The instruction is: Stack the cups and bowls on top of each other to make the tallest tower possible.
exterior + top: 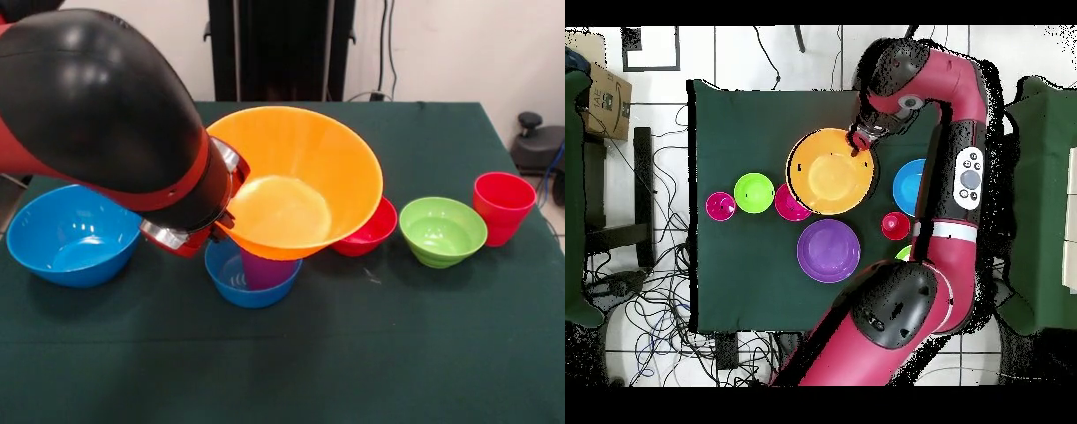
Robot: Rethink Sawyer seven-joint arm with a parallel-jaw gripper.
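Bowls and cups are spread across the green table (pixel 371 353), and we take them from the biggest down. Our arm (pixel 88 115) fills the upper left of the front view; its gripper (pixel 231 190) pinches the left rim of the large yellow bowl (pixel 305 190), which hangs tilted at frame centre, mouth toward the camera. Seen from overhead, this bowl lies centre frame with the gripper at its upper-right rim.

Next in size, a large blue bowl (pixel 71 234) sits at the left edge of the front view, and a large purple bowl (pixel 829 250) shows below centre only from overhead. A lime green bowl (pixel 443 231) rests right of centre, and a red-pink bowl (pixel 371 231) lies half hidden just behind the yellow bowl's right side. Directly beneath the yellow bowl stands a small blue bowl (pixel 243 283) with a purple cup (pixel 265 269) inside it, the start of a tower. A red cup (pixel 503 205) stands at the far right.

We judge all this glossy plastic light, stiff and slippery. The yellow bowl's thin rim looks the only workable hold, and its wide flare may swing or slide in a one-sided pinch. Its small base set on the narrow purple cup would likely wobble, so it needs centring before we release it.
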